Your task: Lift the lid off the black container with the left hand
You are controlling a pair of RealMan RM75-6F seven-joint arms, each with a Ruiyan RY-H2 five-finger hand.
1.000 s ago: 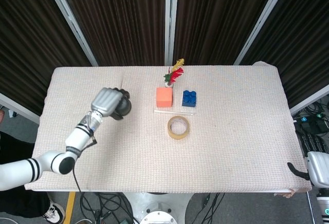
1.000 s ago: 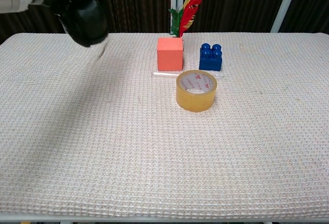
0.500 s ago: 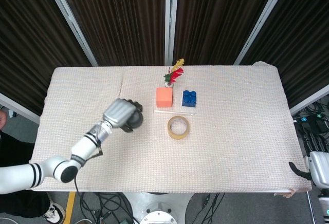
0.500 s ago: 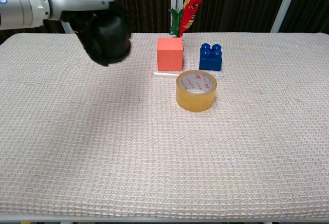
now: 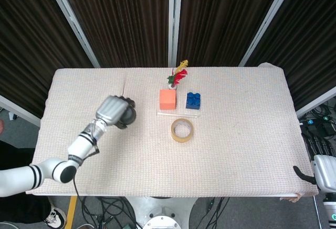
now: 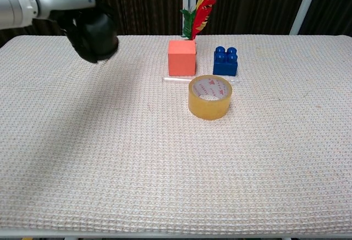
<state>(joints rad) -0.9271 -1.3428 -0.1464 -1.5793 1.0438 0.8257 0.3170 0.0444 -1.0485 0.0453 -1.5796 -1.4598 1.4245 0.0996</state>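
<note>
We noted the left hand [image 5: 112, 111] with the black container [image 6: 94, 36] in its grasp had swung back toward the left side of the bench [image 5: 236, 134]; half a second before, it had been nearer the orange block [image 6: 182, 57], and a second before, roughly where it stood now. The container hung clear of the bench surface in the chest view, with a soft shadow beneath it. We could not tell whether a lid was on it, nor see any lid lying apart. We judged the lifting step unresolved: the whole container was being carried, not the lid alone.

The left arm reached in from the near left corner, forearm angled up toward the middle. Its fingers [image 5: 127, 114] were wrapped around the dark body, clamped on it, the back of the hand facing upward.

The right hand [image 5: 321, 172] sat at the far right edge, off the bench; whether its fingers were apart or together we could not tell.

The tape roll [image 6: 209, 97] and blue brick [image 6: 225, 61] stood undisturbed.
</note>
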